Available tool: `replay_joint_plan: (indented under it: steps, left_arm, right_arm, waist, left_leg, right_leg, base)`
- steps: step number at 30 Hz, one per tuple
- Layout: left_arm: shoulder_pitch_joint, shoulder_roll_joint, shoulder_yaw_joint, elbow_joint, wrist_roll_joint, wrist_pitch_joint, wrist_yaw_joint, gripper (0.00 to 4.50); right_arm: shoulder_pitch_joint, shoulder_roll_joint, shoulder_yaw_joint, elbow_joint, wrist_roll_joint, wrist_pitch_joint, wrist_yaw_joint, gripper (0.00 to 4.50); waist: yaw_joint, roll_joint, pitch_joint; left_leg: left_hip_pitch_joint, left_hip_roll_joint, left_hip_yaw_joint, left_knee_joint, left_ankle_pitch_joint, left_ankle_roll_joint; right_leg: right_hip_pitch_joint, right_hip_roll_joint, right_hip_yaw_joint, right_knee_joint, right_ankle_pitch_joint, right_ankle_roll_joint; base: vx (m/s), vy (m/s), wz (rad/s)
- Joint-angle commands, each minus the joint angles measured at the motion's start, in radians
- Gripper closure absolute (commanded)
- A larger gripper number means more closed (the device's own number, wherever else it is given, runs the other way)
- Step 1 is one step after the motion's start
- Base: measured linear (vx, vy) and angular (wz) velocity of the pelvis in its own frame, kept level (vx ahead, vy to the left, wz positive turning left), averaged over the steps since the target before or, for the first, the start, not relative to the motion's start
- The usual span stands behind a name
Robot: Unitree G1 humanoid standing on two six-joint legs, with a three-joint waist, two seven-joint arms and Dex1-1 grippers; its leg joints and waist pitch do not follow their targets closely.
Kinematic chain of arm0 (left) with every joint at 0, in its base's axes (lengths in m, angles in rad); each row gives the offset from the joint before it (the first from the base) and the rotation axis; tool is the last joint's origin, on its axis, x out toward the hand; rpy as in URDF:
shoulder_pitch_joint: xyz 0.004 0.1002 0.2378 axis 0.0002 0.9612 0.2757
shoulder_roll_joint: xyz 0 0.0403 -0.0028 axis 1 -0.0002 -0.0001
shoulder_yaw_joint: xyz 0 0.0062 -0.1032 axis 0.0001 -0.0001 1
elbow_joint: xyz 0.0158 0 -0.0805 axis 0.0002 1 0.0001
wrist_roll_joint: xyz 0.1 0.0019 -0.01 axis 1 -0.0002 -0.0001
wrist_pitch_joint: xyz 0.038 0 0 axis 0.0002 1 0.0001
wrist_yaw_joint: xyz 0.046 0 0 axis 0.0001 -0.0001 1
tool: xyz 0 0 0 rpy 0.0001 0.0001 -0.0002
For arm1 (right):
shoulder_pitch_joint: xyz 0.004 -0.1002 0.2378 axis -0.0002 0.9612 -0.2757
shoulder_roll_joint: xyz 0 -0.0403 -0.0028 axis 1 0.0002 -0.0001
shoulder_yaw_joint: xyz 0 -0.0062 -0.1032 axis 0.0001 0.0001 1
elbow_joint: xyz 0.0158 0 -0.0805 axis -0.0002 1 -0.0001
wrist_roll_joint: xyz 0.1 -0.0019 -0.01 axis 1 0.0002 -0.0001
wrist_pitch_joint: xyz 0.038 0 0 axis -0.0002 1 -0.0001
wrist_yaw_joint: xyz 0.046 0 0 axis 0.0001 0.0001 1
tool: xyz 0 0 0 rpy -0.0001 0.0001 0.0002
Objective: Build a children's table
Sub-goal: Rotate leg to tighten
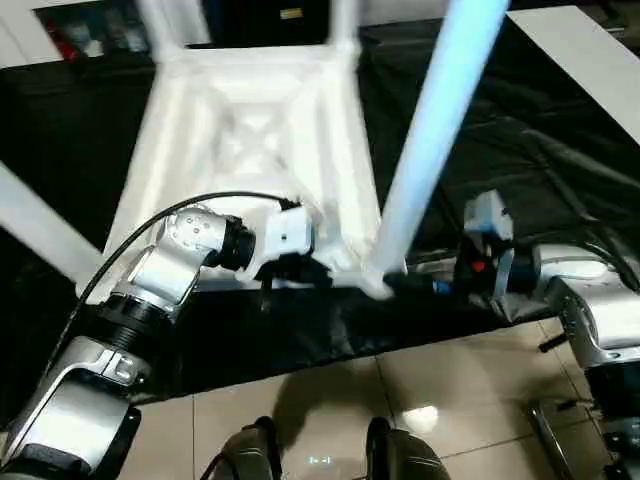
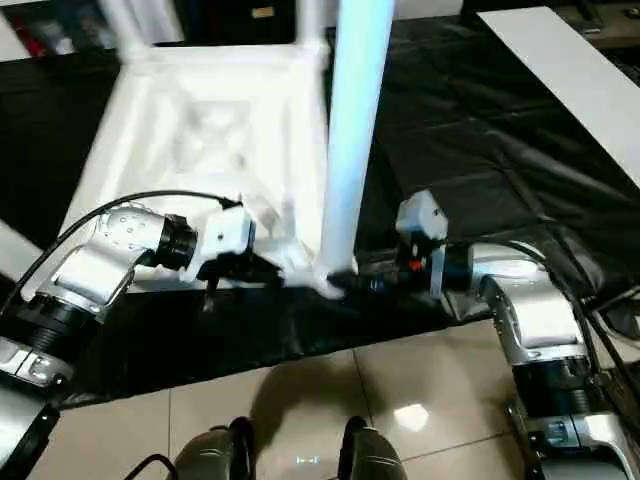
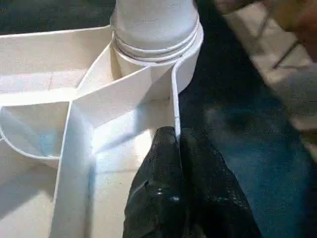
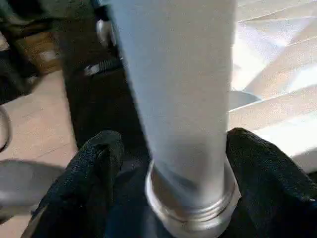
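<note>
1. Table top (image 1: 255, 130) lies upside down on my black sheet (image 1: 560, 170), ribbed underside up, its near edge close to the sheet's front edge.
2. I count four legs standing in the corner sockets: one near leg (image 1: 432, 140) rising tall at the near right corner, one near left leg (image 1: 35, 230) slanting off the picture's left edge, and two far legs (image 1: 165, 22) at the back corners, cut off by the top of the frame.
3. In the right wrist view the near right leg's base sits in its round socket (image 4: 190, 210), with a ringed collar showing.
4. My left gripper (image 3: 178, 148) is clenched on the top's thin side wall (image 3: 174, 99) just beside that socket, one black finger on each face of the wall.
5. My right gripper (image 4: 173, 153) straddles the near right leg low down, a finger (image 4: 94, 163) on either side. The left finger stands off the leg; I cannot tell whether the other one touches, so I read this hand as released.
6. One white panel (image 1: 580, 60) lies on the sheet at far right, well apart from the table.
7. Tiled floor (image 1: 400, 390) shows below the sheet, with my two feet (image 1: 250, 450) at the bottom edge.
</note>
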Motion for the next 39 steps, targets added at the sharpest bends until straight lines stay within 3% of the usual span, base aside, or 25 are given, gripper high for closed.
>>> replay_joint_plan:
  steps: [1, 4, 5, 6, 8, 14, 20, 23, 25, 26, 27, 28, 30, 33, 35, 36, 38, 39]
  left_arm:
    - [0.015, -0.001, -0.064, -0.012, 0.0, -0.028, -0.082, 4.5]
    - [0.01, 0.014, -0.081, -0.006, -0.009, -0.064, -0.141, 4.5]
    - [0.008, 0.015, -0.083, 0.001, -0.009, -0.073, -0.15, 4.5]
    - [0.008, 0.016, -0.082, 0.003, -0.01, -0.079, -0.156, 4.5]
    - [0.008, 0.018, -0.082, 0.003, -0.01, -0.083, -0.162, 4.5]
    - [0.002, 0.021, -0.08, 0.017, -0.009, -0.091, -0.161, 4.5]
    - [0.012, 0.004, -0.039, -0.021, -0.061, 0.009, -0.139, 4.5]
    - [0.021, -0.028, -0.008, -0.059, -0.052, 0.101, -0.024, 4.5]
    - [0.025, -0.06, 0.013, -0.083, -0.039, 0.195, 0.075, 4.5]
    - [0.027, -0.064, 0.015, -0.088, -0.039, 0.208, 0.086, 4.5]
    - [0.026, -0.091, 0.023, -0.096, -0.021, 0.255, 0.156, 4.5]
    - [0.026, -0.115, 0.029, -0.104, -0.008, 0.287, 0.207, 4.5]
    - [0.024, -0.141, 0.035, -0.108, 0.006, 0.318, 0.265, 4.5]
    - [0.009, -0.204, 0.043, -0.095, 0.036, 0.355, 0.379, 4.5]
    - [-0.029, -0.292, 0.056, -0.035, 0.078, 0.372, 0.536, 4.5]
    - [-0.039, -0.309, 0.062, -0.018, 0.084, 0.372, 0.569, 4.5]
    - [-0.048, -0.327, 0.069, -0.003, 0.085, 0.371, 0.594, 4.5]
    - [-0.048, -0.331, 0.069, -0.004, 0.084, 0.376, 0.597, 4.5]
  right_arm:
    - [-0.015, -0.014, 0.016, 0.007, 0.003, -0.009, 0.042, 1.26]
    - [-0.054, -0.01, 0.037, 0.057, 0.007, -0.015, 0.104, 1.45]
    - [-0.063, -0.01, 0.043, 0.066, 0.012, -0.015, 0.12, 1.69]
    - [-0.068, -0.012, 0.049, 0.071, 0.017, -0.016, 0.132, 1.72]
    - [-0.073, -0.013, 0.055, 0.074, 0.023, -0.013, 0.148, 1.8]
    - [-0.081, -0.009, 0.065, 0.087, 0.03, -0.005, 0.181, 2.37]
    - [-0.061, 0.014, 0.05, 0.038, 0.081, 0.072, 0.157, 2.45]
    - [-0.023, 0.071, 0.03, -0.024, 0.073, 0.126, 0.005, 2.45]
    - [-0.001, 0.135, 0.027, -0.058, 0.011, 0.125, -0.166, 2.45]
    - [0.001, 0.144, 0.028, -0.063, -0.001, 0.123, -0.193, 2.45]
    - [0.0, 0.199, 0.014, -0.075, -0.019, 0.159, -0.306, 2.45]
    - [-0.004, 0.25, -0.004, -0.083, -0.029, 0.205, -0.406, 2.45]
    - [-0.011, 0.297, -0.021, -0.086, -0.041, 0.245, -0.501, 2.46]
    - [-0.03, 0.391, -0.039, -0.072, -0.097, 0.286, -0.687, 2.47]
    - [-0.052, 0.514, -0.073, -0.039, -0.148, 0.293, -0.911, 2.47]
    - [-0.056, 0.535, -0.081, -0.031, -0.149, 0.289, -0.942, 2.47]
    - [-0.055, 0.55, -0.082, -0.026, -0.15, 0.274, -0.96, 2.47]
    - [-0.052, 0.552, -0.08, -0.03, -0.154, 0.268, -0.965, 2.13]
  waist:
    - [-0.007, -0.004, -0.086]
    - [-0.005, -0.003, -0.086]
    - [-0.006, -0.004, -0.087]
    - [-0.007, -0.015, -0.083]
    - [-0.006, -0.01, -0.086]
    - [-0.007, -0.017, -0.086]
    - [-0.006, -0.013, -0.085]
    - [-0.004, -0.009, -0.086]
    - [-0.01, -0.004, -0.082]
    - [-0.015, -0.009, -0.079]
    - [-0.026, -0.013, -0.075]
    - [-0.029, -0.011, -0.074]
    - [-0.051, -0.015, -0.069]
    - [-0.074, -0.019, -0.068]
    - [-0.08, -0.013, -0.066]
    - [-0.08, -0.013, -0.067]
    - [-0.076, -0.017, -0.067]
    - [-0.075, -0.012, -0.071]
  left_leg:
    - [0.032, 0.052, -0.005, -0.057, -0.195, 0.126]
    - [0.035, 0.053, -0.004, -0.058, -0.212, 0.109]
    - [0.032, 0.052, -0.005, -0.058, -0.203, 0.109]
    - [0.031, 0.053, -0.003, -0.059, -0.199, 0.114]
    - [0.03, 0.054, -0.004, -0.058, -0.178, 0.122]
    - [0.028, 0.052, -0.002, -0.056, -0.155, 0.135]
    - [0.029, 0.052, -0.002, -0.058, -0.163, 0.123]
    - [0.029, 0.054, -0.003, -0.059, -0.154, 0.123]
    - [0.027, 0.053, -0.005, -0.061, -0.175, 0.099]
    - [0.027, 0.047, -0.008, -0.063, -0.22, 0.073]
    - [0.021, 0.044, -0.012, -0.069, -0.241, 0.045]
    - [0.021, 0.042, -0.014, -0.07, -0.256, 0.037]
    - [0.022, 0.038, -0.019, -0.073, -0.306, 0.01]
    - [0.024, 0.031, -0.02, -0.07, -0.33, 0.007]
    - [0.029, 0.027, -0.019, -0.066, -0.335, 0.006]
    - [0.034, 0.026, -0.019, -0.065, -0.342, 0.002]
    - [0.036, 0.021, -0.021, -0.066, -0.34, 0.01]
    - [0.035, 0.027, -0.021, -0.071, -0.331, 0.024]
  right_leg:
    - [0.064, -0.053, 0.044, -0.041, -0.205, -0.306]
    - [0.06, -0.052, 0.046, -0.046, -0.24, -0.294]
    - [0.062, -0.052, 0.046, -0.042, -0.228, -0.295]
    - [0.06, -0.052, 0.047, -0.045, -0.222, -0.292]
    - [0.062, -0.052, 0.047, -0.04, -0.208, -0.295]
    - [0.062, -0.053, 0.047, -0.04, -0.215, -0.29]
    - [0.062, -0.053, 0.047, -0.042, -0.239, -0.286]
    - [0.06, -0.051, 0.047, -0.042, -0.228, -0.286]
    - [0.056, -0.052, 0.047, -0.045, -0.272, -0.275]
    - [0.057, -0.055, 0.044, -0.056, -0.359, -0.252]
    - [0.06, -0.055, 0.044, -0.056, -0.42, -0.225]
    - [0.06, -0.054, 0.043, -0.061, -0.451, -0.211]
    - [0.056, -0.055, 0.041, -0.072, -0.54, -0.167]
    - [0.05, -0.053, 0.038, -0.086, -0.62, -0.121]
    - [0.04, -0.051, 0.037, -0.093, -0.664, -0.1]
    - [0.034, -0.052, 0.036, -0.099, -0.684, -0.093]
    - [0.038, -0.05, 0.032, -0.106, -0.695, -0.07]
    - [0.042, -0.048, 0.032, -0.104, -0.636, -0.077]
  base:
    - [0.0, 0.0, 0.0]
    - [0.0, 0.0, 0.0]
    - [0.0, 0.0, 0.0]
    - [0.0, 0.0, 0.0]
    - [0.0, 0.0, 0.0]
    - [0.0, 0.0, 0.0]
    - [0.0, 0.0, 0.0]
    - [0.0, 0.0, 0.0]
    - [0.0, 0.0, 0.0]
    - [0.0, 0.0, 0.0]
    - [0.0, 0.0, 0.0]
    - [0.0, 0.0, 0.0]
    - [0.0, 0.0, 0.0]
    - [0.0, 0.0, 0.0]
    - [0.0, 0.0, 0.0]
    - [0.0, 0.0, 0.0]
    - [0.0, 0.0, 0.0]
    - [0.0, 0.0, 0.0]
